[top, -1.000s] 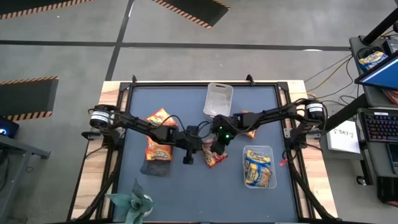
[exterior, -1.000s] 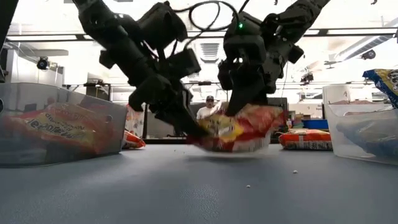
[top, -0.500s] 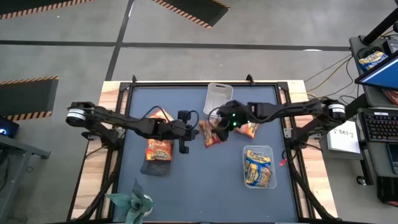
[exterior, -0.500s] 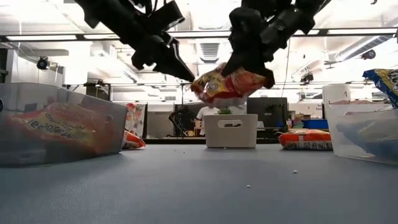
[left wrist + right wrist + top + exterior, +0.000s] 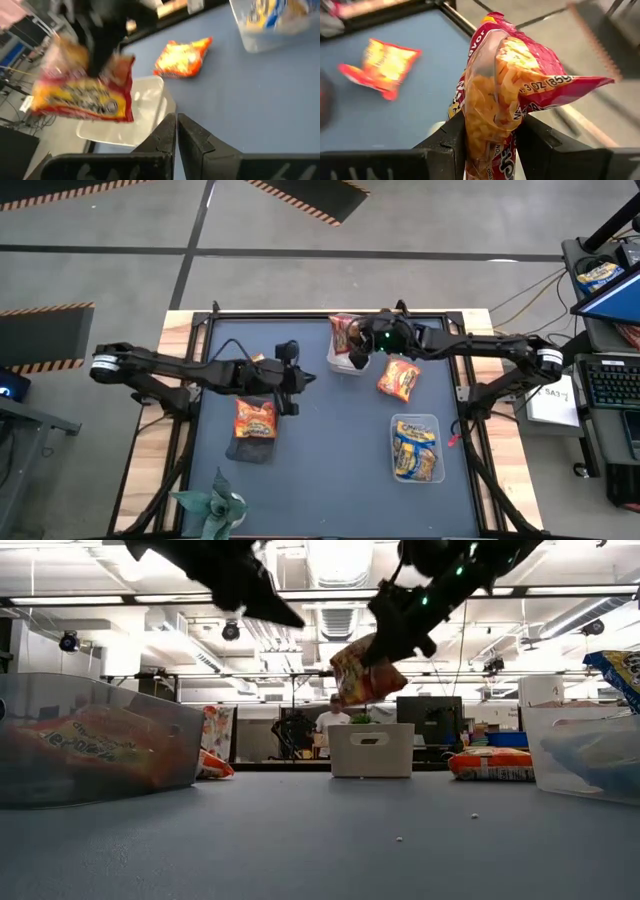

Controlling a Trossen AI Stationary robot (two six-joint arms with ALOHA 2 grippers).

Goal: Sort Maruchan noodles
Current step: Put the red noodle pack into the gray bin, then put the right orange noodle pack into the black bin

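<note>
My right gripper (image 5: 357, 348) is shut on an orange-red noodle packet (image 5: 345, 334) in the air above the empty clear tub (image 5: 352, 360) near the table's far edge. My left gripper (image 5: 291, 377) hovers shut at mid-table, left of that tub, touching nothing. A second orange packet (image 5: 398, 378) lies flat on the mat. The left tub (image 5: 254, 422) holds an orange packet. The right tub (image 5: 416, 448) holds blue-and-yellow packets. My right gripper pinches the packet between its two fingers (image 5: 449, 142) across the packet's body (image 5: 490, 125), denting the crinkly plastic. One end (image 5: 520, 55) sticks out past the fingertips. In the low view the packet (image 5: 364, 675) hangs tilted below the gripper, lifted clear of table and tub.
A green leafy thing (image 5: 214, 505) lies at the near left corner. The left tub is dark grey. Another orange packet (image 5: 212, 765) lies behind the left tub. Bare mat (image 5: 330, 470) spreads across the near middle. A person stands in the room beyond.
My right gripper lifted the orange-red packet off the mat at mid-table and carried it up and toward the far edge, over the empty tub. My left gripper, which was down beside that packet, rose and shifted a little toward the far edge.
</note>
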